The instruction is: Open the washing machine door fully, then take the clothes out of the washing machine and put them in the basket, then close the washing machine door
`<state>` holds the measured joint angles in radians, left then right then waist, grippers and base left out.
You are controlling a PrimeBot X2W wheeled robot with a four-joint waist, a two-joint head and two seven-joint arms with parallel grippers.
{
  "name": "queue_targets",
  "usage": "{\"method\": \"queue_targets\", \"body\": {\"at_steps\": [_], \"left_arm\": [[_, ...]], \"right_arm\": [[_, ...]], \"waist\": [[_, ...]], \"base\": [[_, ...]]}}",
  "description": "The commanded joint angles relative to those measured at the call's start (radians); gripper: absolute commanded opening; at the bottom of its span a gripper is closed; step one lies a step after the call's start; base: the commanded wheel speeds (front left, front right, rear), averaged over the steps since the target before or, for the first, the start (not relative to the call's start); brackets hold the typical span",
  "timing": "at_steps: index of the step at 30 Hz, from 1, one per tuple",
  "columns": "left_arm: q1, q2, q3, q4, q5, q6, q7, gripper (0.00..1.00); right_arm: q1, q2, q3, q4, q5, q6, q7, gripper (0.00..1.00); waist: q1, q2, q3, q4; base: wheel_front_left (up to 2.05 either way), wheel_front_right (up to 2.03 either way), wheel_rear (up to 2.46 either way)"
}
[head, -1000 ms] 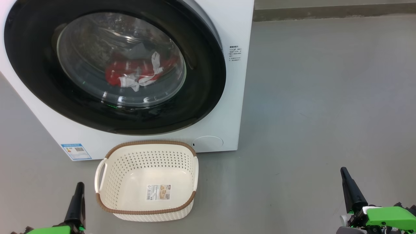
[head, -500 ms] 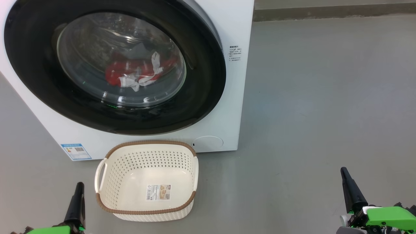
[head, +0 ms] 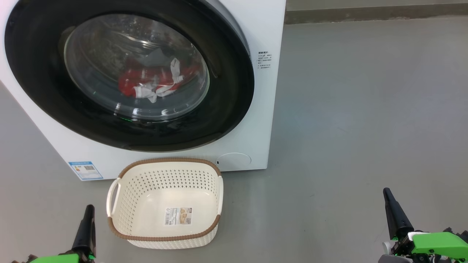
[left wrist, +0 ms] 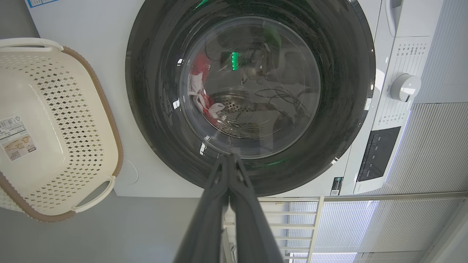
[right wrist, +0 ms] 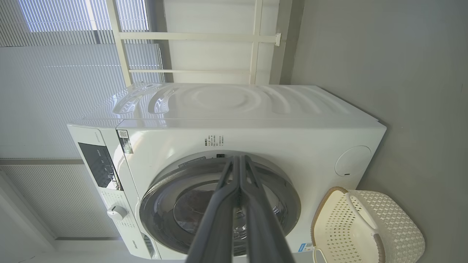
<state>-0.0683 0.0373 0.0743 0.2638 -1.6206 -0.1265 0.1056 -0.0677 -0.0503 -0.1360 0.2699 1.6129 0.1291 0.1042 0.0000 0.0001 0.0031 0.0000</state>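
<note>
1. Left tool (head: 89,210): fingers pressed together, nothing held. It sits low at the left in the head view, pointing up-view toward the washing machine (head: 263,109), near the basket's left end and not touching it.
2. Right tool (head: 387,193): also closed tight and empty. It is low at the right over bare grey floor (head: 347,128), well apart from the basket and the machine, with its tip angled slightly left.
3. Washing machine door (head: 91,47): shut, flush on the machine's front, glass bulge facing the robot. In the left wrist view the closed fingertips line up with the lower part of the door's black rim, not touching.
4. Clothes (head: 131,82): inside the drum, seen through the glass. A red heap with white straps across it and a grey piece on top, lying low in the drum.
5. Basket (head: 164,160): upright on the floor, mouth up, just in front of the machine below the door. Its handle-to-handle axis runs parallel to the machine's front. Only a paper sticker (head: 178,215) is on its bottom.
6. Blue label (head: 85,170) is low on the machine's front, left of the basket; round cap (head: 234,160) is just behind the basket's right rear corner.
7. Control dial (left wrist: 405,87) shows on the panel above the door in the left wrist view.
</note>
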Motion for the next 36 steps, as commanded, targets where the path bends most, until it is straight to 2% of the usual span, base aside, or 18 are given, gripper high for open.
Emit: {"method": "queue_targets", "body": {"at_steps": [1, 32, 33, 36], "left_arm": [[-0.039, 0.016, 0.036, -0.019, 0.009, -0.004, 0.005, 0.0], [-0.04, 0.015, 0.038, -0.019, 0.01, -0.004, 0.006, 0.0], [0.0, -0.003, 0.002, 0.0, 0.002, 0.0, 0.0, 1.0], [0.008, -0.009, -0.001, 0.017, 0.004, 0.0, -0.002, 1.0]], "right_arm": [[-0.04, -0.002, 0.024, -0.025, -0.003, 0.002, 0.007, 0.0], [-0.04, -0.001, 0.023, -0.025, -0.004, 0.002, 0.008, 0.0], [0.0, 0.003, -0.001, 0.0, 0.0, 0.0, 0.0, 1.0], [0.01, 0.007, -0.001, 0.019, -0.001, 0.0, -0.002, 1.0]], "waist": [[0.0, -0.0001, 0.0, 0.0], [0.0, -0.0001, 0.0, 0.0], [0.0001, -0.0001, 0.0, 0.0], [0.0, -0.0001, 0.0, 0.0]], "base": [[0.0, 0.0, 0.0], [0.0, 0.0, 0.0], [0.0, 0.0, 0.0], [0.0, 0.0, 0.0]]}}
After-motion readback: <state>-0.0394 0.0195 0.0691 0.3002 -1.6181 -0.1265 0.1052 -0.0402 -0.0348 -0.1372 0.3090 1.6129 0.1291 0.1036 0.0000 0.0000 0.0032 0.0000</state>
